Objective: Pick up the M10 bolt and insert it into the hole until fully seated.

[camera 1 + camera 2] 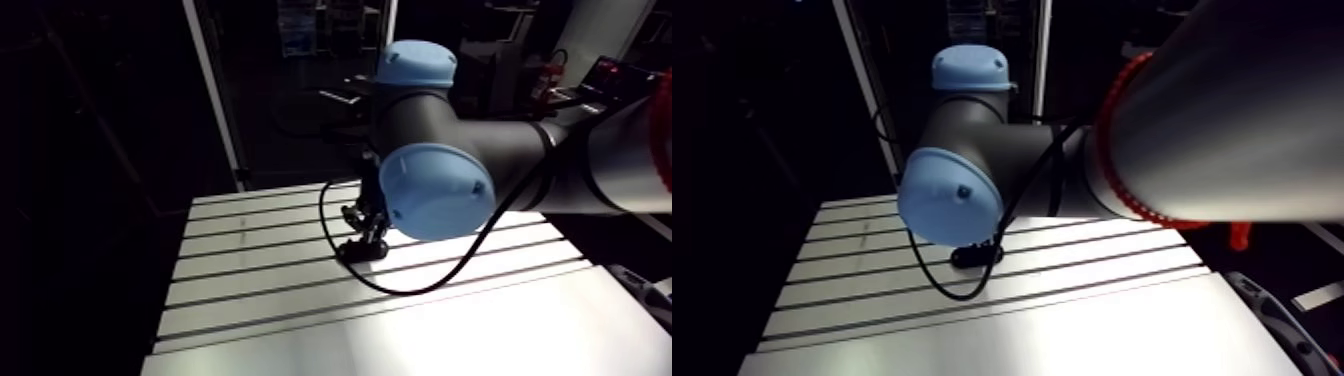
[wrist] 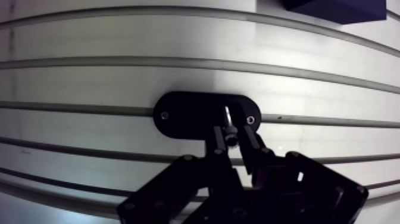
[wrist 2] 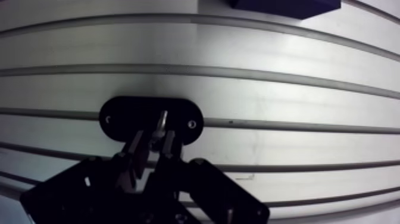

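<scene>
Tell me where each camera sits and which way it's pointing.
Arm view: rides the upper link, looks down along the arm at the slotted table; blue joint caps and gripper show.
Wrist view: on the wrist, looks down past the fingers, shut on the bolt.
Shared: the black plate under the gripper.

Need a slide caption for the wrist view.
Gripper holding the bolt at the black oval plate on the slotted table.

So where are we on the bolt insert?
Pick looks done: the small silvery metal bolt is clamped between the fingers. In hand: its tip sits over the black oval plate on the slotted aluminium table. Left: seating it; whether it has entered isn't visible.
</scene>
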Available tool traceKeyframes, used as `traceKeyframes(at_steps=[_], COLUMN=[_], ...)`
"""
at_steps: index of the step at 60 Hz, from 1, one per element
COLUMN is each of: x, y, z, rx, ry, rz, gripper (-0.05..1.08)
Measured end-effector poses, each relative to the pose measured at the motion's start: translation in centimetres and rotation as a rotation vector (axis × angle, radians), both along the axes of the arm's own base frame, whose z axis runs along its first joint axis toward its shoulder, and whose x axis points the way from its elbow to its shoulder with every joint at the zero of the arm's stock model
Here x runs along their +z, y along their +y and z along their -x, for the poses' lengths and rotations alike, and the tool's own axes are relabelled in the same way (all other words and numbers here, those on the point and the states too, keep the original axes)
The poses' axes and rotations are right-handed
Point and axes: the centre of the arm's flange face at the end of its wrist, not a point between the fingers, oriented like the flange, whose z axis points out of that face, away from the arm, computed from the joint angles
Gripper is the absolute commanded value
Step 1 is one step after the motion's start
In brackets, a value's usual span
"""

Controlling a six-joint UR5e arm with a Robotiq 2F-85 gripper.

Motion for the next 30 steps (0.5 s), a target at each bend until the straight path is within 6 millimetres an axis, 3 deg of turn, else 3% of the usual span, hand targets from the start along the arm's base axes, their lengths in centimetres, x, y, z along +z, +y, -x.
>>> traceKeyframes(at_steps=[30], x=[0.46], y=[-0.12], z=[0.15], rx=[0.003], ry=[-0.001], rz=[0.004], gripper=[0.89])
